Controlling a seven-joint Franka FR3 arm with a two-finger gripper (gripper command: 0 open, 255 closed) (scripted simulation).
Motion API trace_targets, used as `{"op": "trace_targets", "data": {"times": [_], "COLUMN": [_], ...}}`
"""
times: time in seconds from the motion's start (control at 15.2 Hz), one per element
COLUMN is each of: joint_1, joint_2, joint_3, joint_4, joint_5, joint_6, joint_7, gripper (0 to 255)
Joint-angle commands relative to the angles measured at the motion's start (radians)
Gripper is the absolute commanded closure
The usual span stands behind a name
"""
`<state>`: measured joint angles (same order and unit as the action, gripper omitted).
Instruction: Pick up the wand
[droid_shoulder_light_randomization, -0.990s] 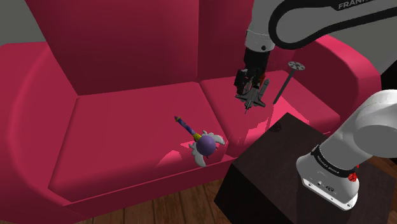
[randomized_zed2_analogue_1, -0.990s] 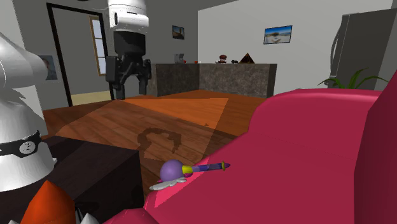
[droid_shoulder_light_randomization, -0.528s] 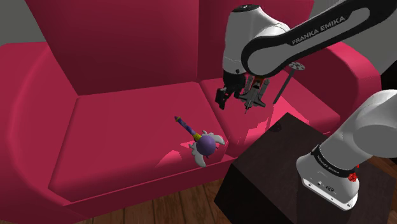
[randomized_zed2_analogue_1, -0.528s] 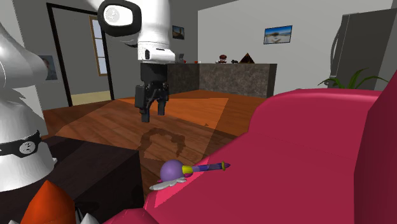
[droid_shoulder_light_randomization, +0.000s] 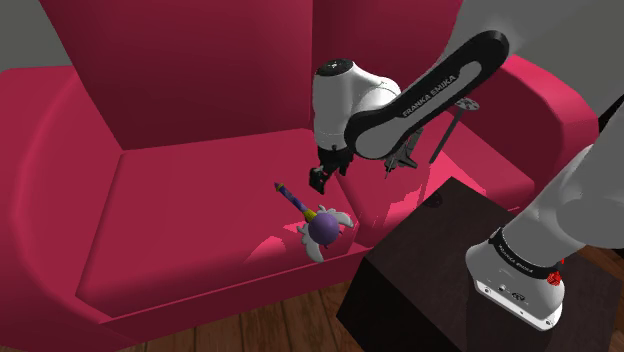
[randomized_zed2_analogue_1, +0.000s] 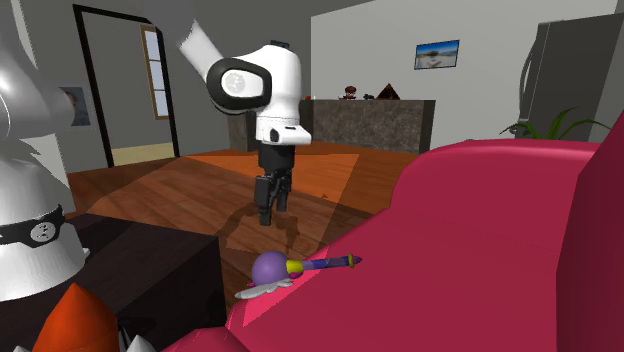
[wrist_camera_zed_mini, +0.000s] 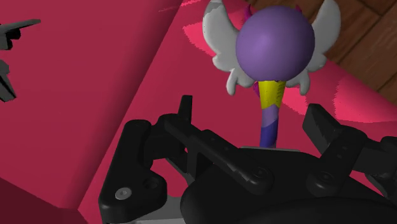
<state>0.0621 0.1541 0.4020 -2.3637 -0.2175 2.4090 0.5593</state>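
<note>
1. Wand placement: it lies flat on the seat of the red sofa, on the cushion at the shoulder view's left. It is near the front edge and just beside the seam between the cushions. Its purple ball head with white wings faces the front edge, and its striped handle points toward the backrest.
2. The claw hovers well above the wand, off to the side of the handle's tail end, and is released. In the wrist view its two fingers stand apart and touch nothing, and the handle runs toward the gap between them.
3. This alignment probably suits the thing. The thin handle fits between the fingers, whereas the round winged head would likely be too wide and slippery to clasp.
4. The arm reaches from the stand, a dark box at the sofa's front, and bends over the seat. It points the claw down because the wand lies low and flat.
5. Counted, there are one wand, one arm, one claw with two fingers, and one sofa with two seat cushions.
6. Two other dark things sit on the farther cushion, well apart from the wand. One is a small jet-shaped toy, and the other is a thin rod with a disc on top, leaning upright.
7. The approach is not yet complete, and the grasp is not yet made. The next move calls for a shift over to the handle, a descent and then closing across the handle.
</note>
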Motion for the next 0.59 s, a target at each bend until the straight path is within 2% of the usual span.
{"op": "trace_targets", "data": {"times": [0.0,0.33,0.53], "joint_1": [0.021,0.108,0.149], "joint_2": [0.081,0.293,0.382], "joint_3": [-0.011,-0.066,-0.094], "joint_4": [0.038,0.182,0.254], "joint_5": [-0.069,-0.209,-0.252], "joint_6": [0.026,0.053,0.056], "joint_7": [0.056,0.172,0.206], "gripper": [0,0,0]}}
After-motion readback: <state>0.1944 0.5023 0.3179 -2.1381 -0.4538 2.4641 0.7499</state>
